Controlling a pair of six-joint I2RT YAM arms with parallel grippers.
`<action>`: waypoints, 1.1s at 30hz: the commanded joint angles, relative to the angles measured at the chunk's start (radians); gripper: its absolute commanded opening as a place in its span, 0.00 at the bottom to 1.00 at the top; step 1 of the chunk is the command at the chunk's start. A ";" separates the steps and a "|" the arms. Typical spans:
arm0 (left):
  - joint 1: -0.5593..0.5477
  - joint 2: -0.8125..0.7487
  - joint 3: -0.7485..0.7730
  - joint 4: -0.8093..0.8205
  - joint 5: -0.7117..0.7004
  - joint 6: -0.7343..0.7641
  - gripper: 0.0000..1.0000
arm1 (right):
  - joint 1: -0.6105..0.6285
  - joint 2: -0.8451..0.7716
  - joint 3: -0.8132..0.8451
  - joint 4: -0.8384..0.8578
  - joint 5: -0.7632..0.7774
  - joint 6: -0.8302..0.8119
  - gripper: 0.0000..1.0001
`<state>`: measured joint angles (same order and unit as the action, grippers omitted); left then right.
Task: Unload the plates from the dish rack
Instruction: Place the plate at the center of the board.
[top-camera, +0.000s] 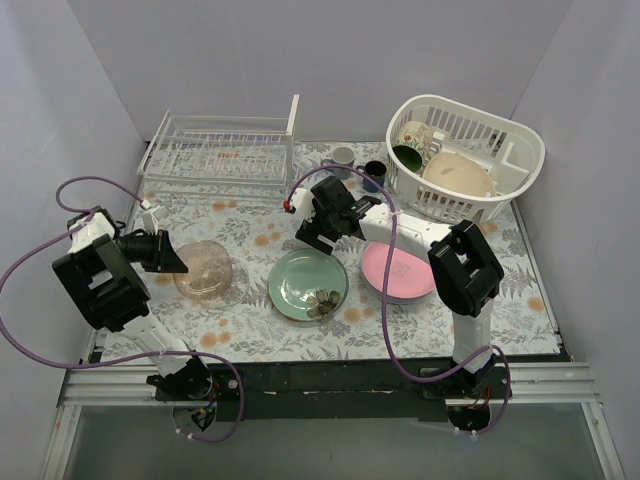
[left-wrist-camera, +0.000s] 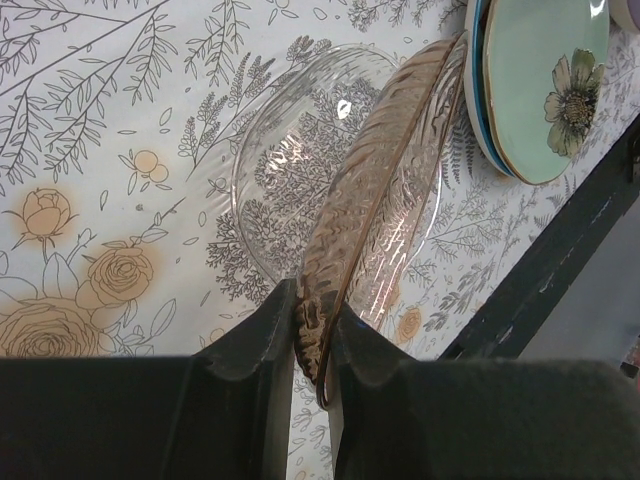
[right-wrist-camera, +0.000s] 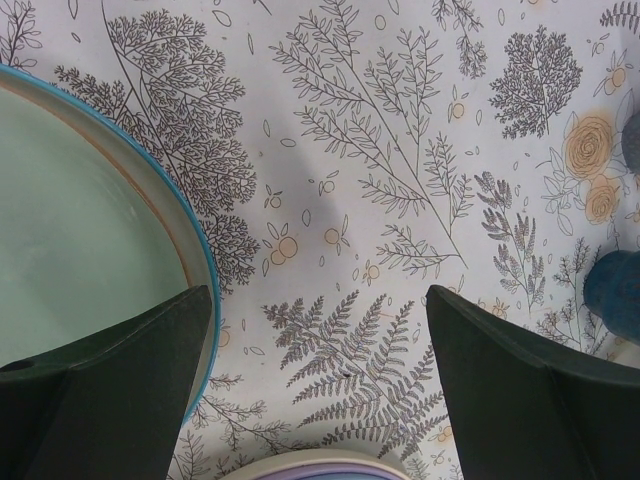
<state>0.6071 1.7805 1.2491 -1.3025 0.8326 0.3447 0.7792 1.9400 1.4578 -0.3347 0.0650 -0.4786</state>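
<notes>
The white wire dish rack (top-camera: 220, 150) stands at the back left and shows no plates in it. My left gripper (top-camera: 172, 256) is shut on the near rim of a translucent mottled brown plate (top-camera: 205, 272). The left wrist view shows this plate (left-wrist-camera: 370, 190) tilted over the tablecloth, its rim between my fingers (left-wrist-camera: 312, 320). A pale green plate (top-camera: 308, 284) lies on a blue-rimmed one in the middle. A pink plate (top-camera: 395, 270) lies on a purple one to its right. My right gripper (top-camera: 318, 232) is open and empty over the cloth between the green plate (right-wrist-camera: 80, 230) and the mugs.
A white slotted plastic basket (top-camera: 465, 155) with dishes stands at the back right. A grey mug (top-camera: 343, 158) and a dark blue mug (top-camera: 374, 172) stand between rack and basket. Walls close in on left, back and right.
</notes>
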 joint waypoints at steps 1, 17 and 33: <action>-0.027 -0.027 -0.033 0.083 0.000 -0.024 0.00 | 0.003 0.016 0.003 0.017 0.010 -0.011 0.96; -0.081 -0.036 -0.111 0.141 0.011 -0.070 0.00 | 0.003 0.022 -0.002 0.020 0.019 -0.015 0.97; -0.129 -0.033 -0.160 0.206 -0.021 -0.110 0.16 | 0.003 0.031 -0.004 0.022 0.022 -0.018 0.96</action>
<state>0.4808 1.7802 1.0977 -1.1229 0.8078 0.2375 0.7792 1.9694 1.4574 -0.3344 0.0803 -0.4911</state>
